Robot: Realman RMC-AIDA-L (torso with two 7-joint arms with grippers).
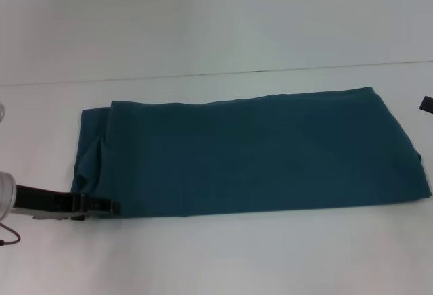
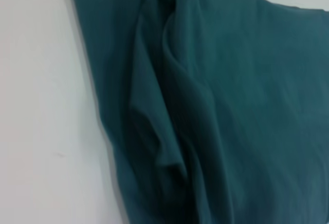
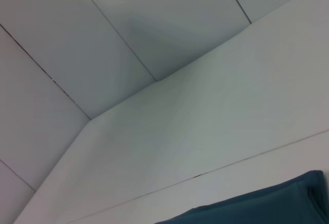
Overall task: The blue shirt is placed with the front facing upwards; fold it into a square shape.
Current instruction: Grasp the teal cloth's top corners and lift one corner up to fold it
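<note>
Seen from the head camera, the blue shirt (image 1: 250, 153) lies flat on the white table (image 1: 216, 261) as a long, wide band folded lengthwise, its plain teal cloth matte and smooth, with no lettering showing. Its far edge runs nearly straight; the right end slopes to a blunt corner near the table's right side. At the left end a second layer peeks out beyond the top fold, and soft creases gather there. The left gripper (image 1: 108, 207) reaches in low from the left, dark and slim, its tip touching the shirt's near-left corner; whether its fingers are spread or closed on the cloth cannot be told. A small dark piece at the right edge (image 1: 426, 103) is probably part of the right arm, well apart from the cloth.

Up close, the left wrist camera shows what the head view only hints at: the blue shirt (image 2: 231, 106) at this end is rumpled into deep, rounded folds, one ridge curling over another, with a thinner flat layer beneath lying on the pale table (image 2: 41, 106). No fingers appear.

From the right wrist camera, only one neatly doubled corner of the blue shirt (image 3: 267, 203) shows, on the white surface (image 3: 205, 131), with a panelled white wall (image 3: 103, 39) beyond. The right gripper is out of view.
</note>
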